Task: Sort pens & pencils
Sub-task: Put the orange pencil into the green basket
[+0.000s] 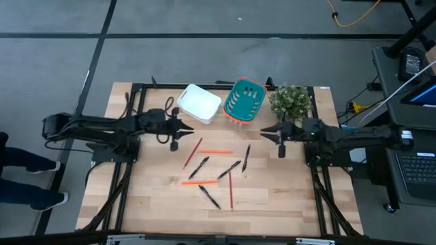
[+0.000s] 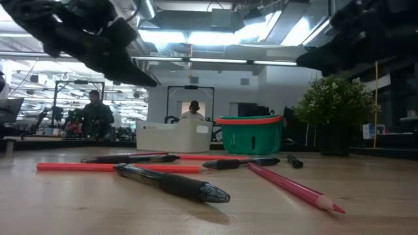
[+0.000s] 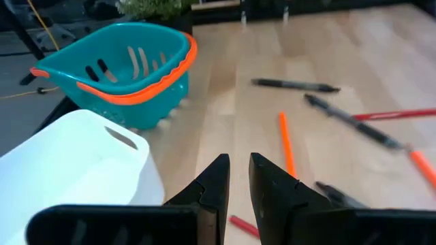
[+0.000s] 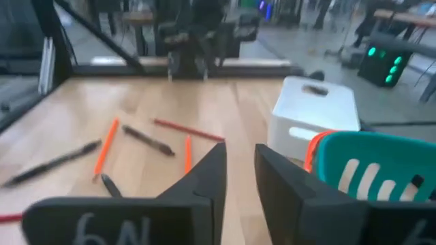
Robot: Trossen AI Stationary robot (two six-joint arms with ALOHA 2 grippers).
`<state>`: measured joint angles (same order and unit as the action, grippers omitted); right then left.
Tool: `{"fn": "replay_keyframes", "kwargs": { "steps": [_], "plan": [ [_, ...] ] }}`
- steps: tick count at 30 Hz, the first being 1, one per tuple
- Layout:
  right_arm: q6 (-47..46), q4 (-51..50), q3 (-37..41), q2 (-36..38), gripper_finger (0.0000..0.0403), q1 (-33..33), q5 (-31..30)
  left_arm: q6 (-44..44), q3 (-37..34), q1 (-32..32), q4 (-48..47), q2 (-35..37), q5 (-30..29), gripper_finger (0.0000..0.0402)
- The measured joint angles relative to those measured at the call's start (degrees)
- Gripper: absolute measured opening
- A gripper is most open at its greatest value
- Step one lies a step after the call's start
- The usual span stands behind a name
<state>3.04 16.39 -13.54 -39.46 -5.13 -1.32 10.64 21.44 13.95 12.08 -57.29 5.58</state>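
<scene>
left gripper point(image 1: 189, 129) — jaws slightly apart, empty | right gripper point(image 1: 264, 132) — same

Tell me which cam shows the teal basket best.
Left wrist view: the teal basket is close, with rim and slotted wall visible. High view shows it small from above; low view side-on, far; right wrist view cut off.

Grey floor point(image 1: 204, 17); bright ceiling lights point(image 2: 215, 36); seated people point(image 2: 95, 114) beyond.

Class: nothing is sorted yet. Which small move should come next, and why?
Probably move the right gripper toward the nearest black pen. Both grippers hover empty, the right gripper by the basket, and all pens and pencils lie loose on the table.
</scene>
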Motion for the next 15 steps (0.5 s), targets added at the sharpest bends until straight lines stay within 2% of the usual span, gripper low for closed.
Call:
{"fn": "replay_keyframes", "kwargs": {
  "steps": [9, 15],
  "plan": [
    [0.36, -0.68, -12.59, -23.54, 0.0079, 0.11, 0.0, 3.42, 1.26, 0.41, -0.24, -2.74, 0.09, 0.0053],
    [-1.1, -10.4, -25.01, -36.92, 0.0079, 0.11, -0.02, 3.44, 1.26, 0.22, -4.48, -2.72, 1.44, 0.0053]
  ]
}}
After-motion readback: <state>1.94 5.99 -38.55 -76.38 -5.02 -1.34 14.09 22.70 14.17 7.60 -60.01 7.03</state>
